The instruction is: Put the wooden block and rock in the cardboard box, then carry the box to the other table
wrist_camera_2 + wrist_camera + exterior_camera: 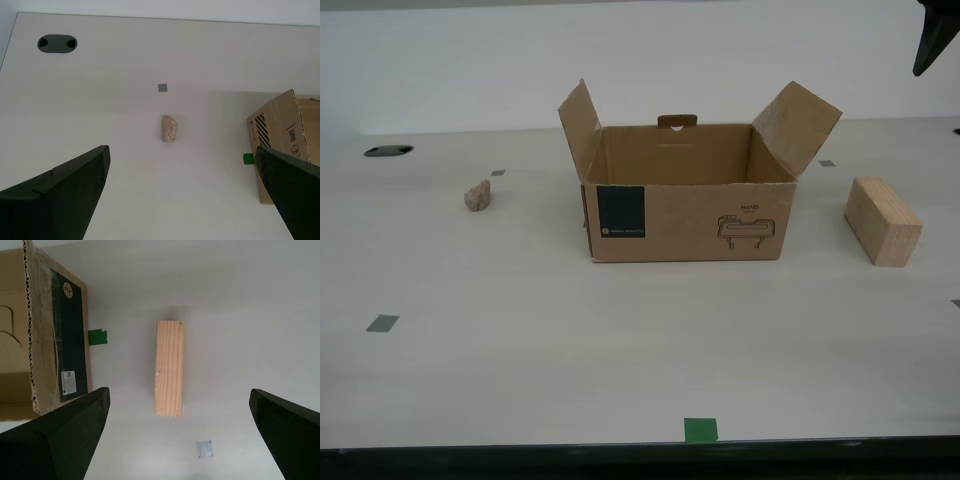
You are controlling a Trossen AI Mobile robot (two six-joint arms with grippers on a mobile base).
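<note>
The cardboard box (687, 205) stands open in the middle of the table, flaps up; no object shows in the visible part of its inside. The rock (477, 195) lies toward the exterior view's left, well apart from the box. My second gripper (181, 152) hangs open high above the rock (169, 129), holding nothing. The wooden block (883, 220) lies toward the exterior view's right. My first gripper (178, 391) is open high over the wooden block (169, 368), its fingers (65, 435) wide on either side. The other table is out of view.
The smooth off-white table (620, 340) has grey tape squares (382, 323) and a green tape mark (700, 430) at its front edge. A dark cable hole (388, 151) sits at the exterior view's far left. A dark arm part (935, 40) shows at its upper right corner.
</note>
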